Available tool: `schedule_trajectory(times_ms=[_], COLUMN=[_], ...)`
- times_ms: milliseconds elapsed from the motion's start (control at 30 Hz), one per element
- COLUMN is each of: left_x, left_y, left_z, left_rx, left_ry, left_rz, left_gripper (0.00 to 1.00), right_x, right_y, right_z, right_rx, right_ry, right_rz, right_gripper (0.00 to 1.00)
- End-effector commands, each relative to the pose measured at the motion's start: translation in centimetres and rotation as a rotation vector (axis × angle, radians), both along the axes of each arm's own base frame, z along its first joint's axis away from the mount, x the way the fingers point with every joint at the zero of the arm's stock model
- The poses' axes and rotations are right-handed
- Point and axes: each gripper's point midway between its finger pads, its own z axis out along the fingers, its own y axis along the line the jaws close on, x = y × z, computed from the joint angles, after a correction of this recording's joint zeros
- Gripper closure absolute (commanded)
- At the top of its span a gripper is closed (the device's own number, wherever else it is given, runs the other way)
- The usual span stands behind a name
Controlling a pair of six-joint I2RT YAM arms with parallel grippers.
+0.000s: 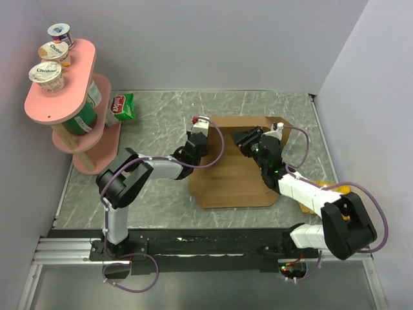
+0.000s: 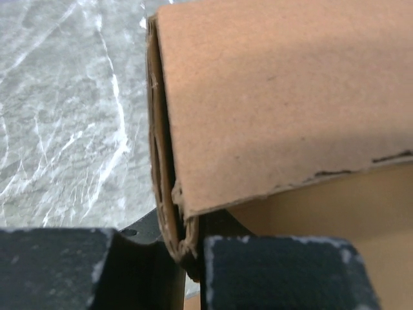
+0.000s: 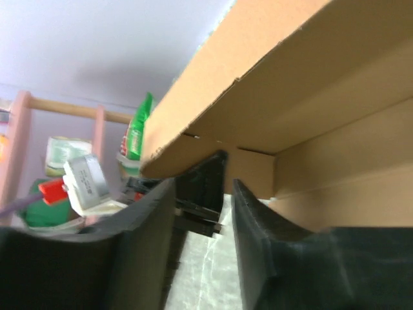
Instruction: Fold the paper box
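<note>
The paper box (image 1: 235,177) is a brown corrugated sheet lying partly folded on the marbled table, its back part raised. My left gripper (image 1: 195,147) sits at the box's left side. In the left wrist view it (image 2: 187,252) is shut on the doubled cardboard edge of the box (image 2: 277,97), which stands pinched between the dark pads. My right gripper (image 1: 245,139) is at the raised back part. In the right wrist view it (image 3: 203,194) is open with nothing between the fingers, and the box's flap (image 3: 290,84) hangs just above them.
A pink three-tier shelf (image 1: 61,97) with yogurt cups stands at the far left, with a green snack bag (image 1: 122,108) beside it. A yellow object (image 1: 335,189) lies under the right arm. Walls close in the table at the back and on the right.
</note>
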Motion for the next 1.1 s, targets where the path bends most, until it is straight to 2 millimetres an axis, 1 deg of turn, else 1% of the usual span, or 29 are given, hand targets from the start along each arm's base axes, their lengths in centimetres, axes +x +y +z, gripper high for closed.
schedule_trajectory(times_ms=[0,33,67,100,133,167,200,233,267,300,333,367,400,433,467,500,567,600,667,700,800,833,900,933,967,1000,1067], left_x=[-2.1,-2.3,-2.8,-2.9,-3.0,-3.5,-3.6,-4.0,-4.3,-4.4,-5.0,-4.8,-4.8,-5.1,-5.0,-5.1,-5.3,-5.4,-5.5,-5.5,-5.7,-5.8,-5.8,-5.7,-5.7,-5.7,-5.6], left_y=[1.1,1.5,1.8,2.5,2.9,3.4,4.0,4.0,4.4,4.7,4.7,5.2,5.6,5.7,6.3,6.6,7.1,7.3,7.7,7.8,7.8,7.9,7.9,7.9,8.0,8.0,7.8], left_z=[-0.6,-0.4,-0.7,0.1,0.3,0.1,1.0,1.2,1.0,2.0,1.7,2.1,2.7,2.8,3.0,3.5,3.7,4.2,4.0,4.0,4.0,3.9,3.9,4.0,3.9,3.3,3.2], left_rx=[0.054,0.031,0.022,-0.007,-0.014,-0.007,-0.009,0.002,0.008,0.000,-0.001,-0.009,-0.016,-0.027,-0.034,-0.039,-0.053,-0.062,-0.079,-0.083,-0.115,-0.121,-0.122,-0.123,-0.124,-0.121,-0.128], left_ry=[0.125,0.143,0.170,0.183,0.191,0.204,0.192,0.192,0.198,0.184,0.215,0.222,0.221,0.249,0.254,0.254,0.270,0.262,0.280,0.283,0.289,0.294,0.299,0.301,0.310,0.329,0.342], left_rz=[-0.124,-0.138,-0.175,-0.205,-0.221,-0.246,-0.254,-0.286,-0.304,-0.307,-0.337,-0.340,-0.331,-0.341,-0.329,-0.325,-0.332,-0.335,-0.343,-0.344,-0.361,-0.359,-0.361,-0.357,-0.353,-0.349,-0.349], left_gripper=[0.90,0.90,0.90,0.90,0.92,0.92,0.93,0.95,0.95,0.95,0.95,0.94,0.94,0.94,0.94,0.94,0.94,0.94,0.95,0.99,0.99,0.99,0.99,0.99,0.99,0.99,0.99], right_x=[-1.5,-2.0,-2.5,-3.5,-4.1,-4.7,-5.5,-6.0,-6.4,-6.6,-6.6,-7.1,-7.4,-7.8,-8.4,-8.6,-9.4,-9.6,-10.0,-10.1,-10.6,-10.7,-11.1,-11.2,-11.4,-11.5,-11.6], right_y=[-1.4,-2.0,-2.5,-3.4,-4.0,-4.3,-4.7,-5.0,-5.3,-5.5,-6.1,-6.8,-6.8,-7.0,-7.4,-8.1,-9.0,-9.3,-9.1,-8.9,-8.8,-8.9,-9.3,-9.5,-9.4,-9.4,-9.3], right_z=[4.0,4.1,4.2,5.0,5.3,5.3,6.4,5.9,6.4,6.3,6.3,5.8,5.7,5.7,5.6,5.4,5.0,5.1,4.9,4.7,3.5,2.4,1.4,0.4,0.0,-0.4,-1.2], right_rx=[-0.162,-0.238,-0.277,-0.304,-0.356,-0.386,-0.402,-0.461,-0.472,-0.494,-0.535,-0.553,-0.576,-0.594,-0.613,-0.652,-0.690,-0.720,-0.737,-0.743,-0.735,-0.737,-0.745,-0.753,-0.754,-0.758,-0.757], right_ry=[-0.099,-0.115,-0.121,-0.137,-0.165,-0.182,-0.223,-0.222,-0.235,-0.235,-0.236,-0.201,-0.207,-0.210,-0.212,-0.209,-0.195,-0.207,-0.223,-0.225,-0.206,-0.184,-0.166,-0.146,-0.142,-0.137,-0.125], right_rz=[0.020,0.027,0.027,0.020,0.026,0.043,0.048,0.073,0.100,0.117,0.120,0.140,0.170,0.182,0.184,0.170,0.154,0.155,0.183,0.196,0.214,0.219,0.212,0.215,0.221,0.228,0.241], right_gripper=[0.30,0.24,0.20,0.13,0.10,0.07,0.01,0.00,0.00,0.00,0.00,0.00,0.00,0.00,0.00,0.00,0.00,0.00,0.00,0.00,0.00,0.00,0.00,0.00,0.00,0.00,0.00])
